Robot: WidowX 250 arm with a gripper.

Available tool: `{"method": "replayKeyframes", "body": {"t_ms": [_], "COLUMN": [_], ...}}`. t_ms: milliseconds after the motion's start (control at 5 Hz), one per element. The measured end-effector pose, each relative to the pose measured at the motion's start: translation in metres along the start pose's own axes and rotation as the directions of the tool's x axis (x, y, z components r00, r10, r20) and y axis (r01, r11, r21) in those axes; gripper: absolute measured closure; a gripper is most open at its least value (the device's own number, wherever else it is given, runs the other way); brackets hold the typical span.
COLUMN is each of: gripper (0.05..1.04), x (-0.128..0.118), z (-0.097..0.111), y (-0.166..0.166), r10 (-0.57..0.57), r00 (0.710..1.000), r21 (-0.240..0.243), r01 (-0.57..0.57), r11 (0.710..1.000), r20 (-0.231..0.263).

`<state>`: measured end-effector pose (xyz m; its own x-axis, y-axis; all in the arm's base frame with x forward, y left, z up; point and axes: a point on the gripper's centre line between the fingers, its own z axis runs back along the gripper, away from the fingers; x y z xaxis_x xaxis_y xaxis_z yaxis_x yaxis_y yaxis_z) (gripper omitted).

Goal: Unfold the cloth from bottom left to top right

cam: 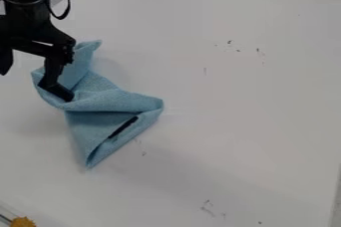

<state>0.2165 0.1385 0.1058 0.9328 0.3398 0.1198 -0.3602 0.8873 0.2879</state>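
While a flat white tabletop [233, 96] spreads underneath, a folded, rumpled light-blue fabric cloth [100, 96] lies towards its left side in view; the black two-finger robot gripper [35, 84] stands wide at the cloth's upper left, one fingertip above the fabric; a rough yellow-orange object [23, 222] shows at bottom left; a narrow black streak [123, 127] slants across the cloth's lower part.
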Motion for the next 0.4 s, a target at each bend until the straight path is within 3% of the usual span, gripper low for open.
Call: {"method": "replayKeyframes", "body": {"t_ms": [400], "gripper": [0.084], "x": [0.025], "z": [-0.014], "y": [-0.012], "r10": [-0.049], "r00": [0.998], "r21": [-0.049], "r01": [0.05], "r11": [0.998], "r20": [0.031]}}
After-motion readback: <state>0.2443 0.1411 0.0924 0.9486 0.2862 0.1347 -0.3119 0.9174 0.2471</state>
